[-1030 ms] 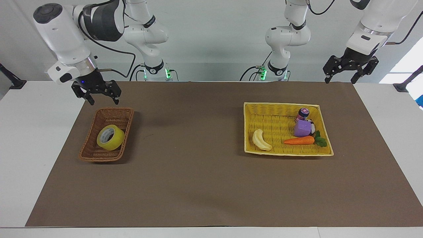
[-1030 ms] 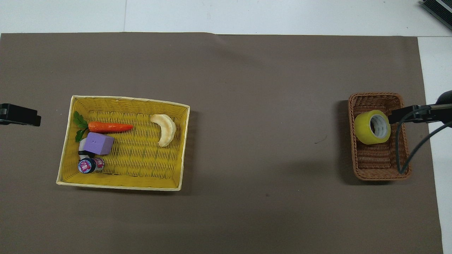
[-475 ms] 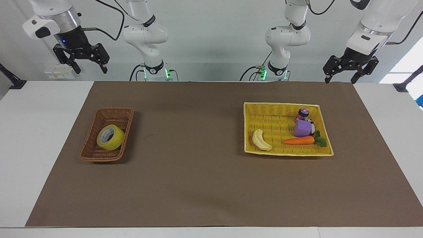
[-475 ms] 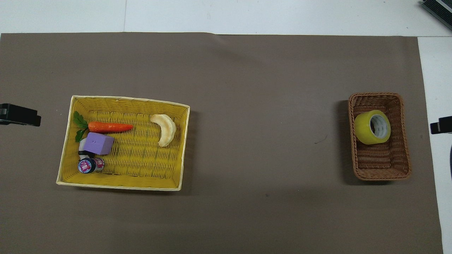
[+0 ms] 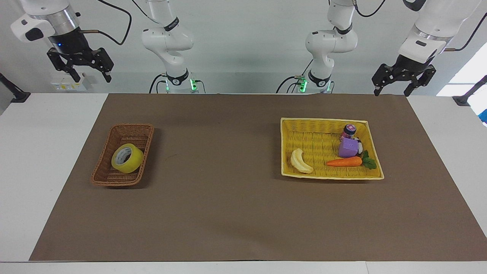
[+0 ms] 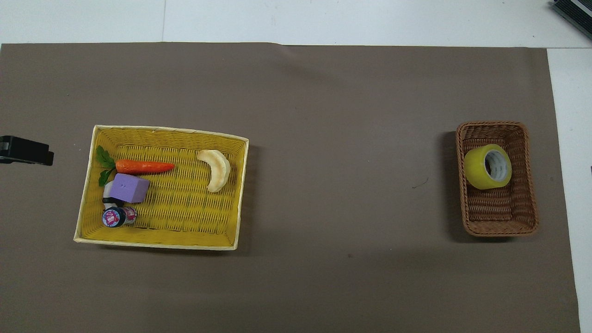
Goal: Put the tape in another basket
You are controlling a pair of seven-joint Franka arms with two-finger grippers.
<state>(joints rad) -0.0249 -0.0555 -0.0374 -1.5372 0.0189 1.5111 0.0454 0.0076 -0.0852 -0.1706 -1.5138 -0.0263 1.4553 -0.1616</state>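
Observation:
The yellow tape roll (image 5: pixel 127 158) lies tilted in the small brown wicker basket (image 5: pixel 102 174) toward the right arm's end of the table; nothing holds it. In the overhead view the tape (image 6: pixel 481 169) sits in the half of the basket (image 6: pixel 499 224) farther from the robots. My right gripper (image 5: pixel 93 77) is open and empty, raised high at its own end of the table, well clear of the basket. My left gripper (image 5: pixel 392 90) is open and empty and waits high over the middle of the mat's edge at its own end; its tip shows in the overhead view (image 6: pixel 25 151).
A flat yellow woven tray (image 5: pixel 323 123) toward the left arm's end holds a banana (image 5: pixel 300 161), a carrot (image 5: pixel 344 161), a purple block (image 5: pixel 348 147) and a small jar (image 5: pixel 349 130). A brown mat (image 5: pixel 228 213) covers the table.
My right gripper has risen from above the brown basket's near end to higher up at its own end of the table and has left the overhead view. The tape and the left arm have not moved.

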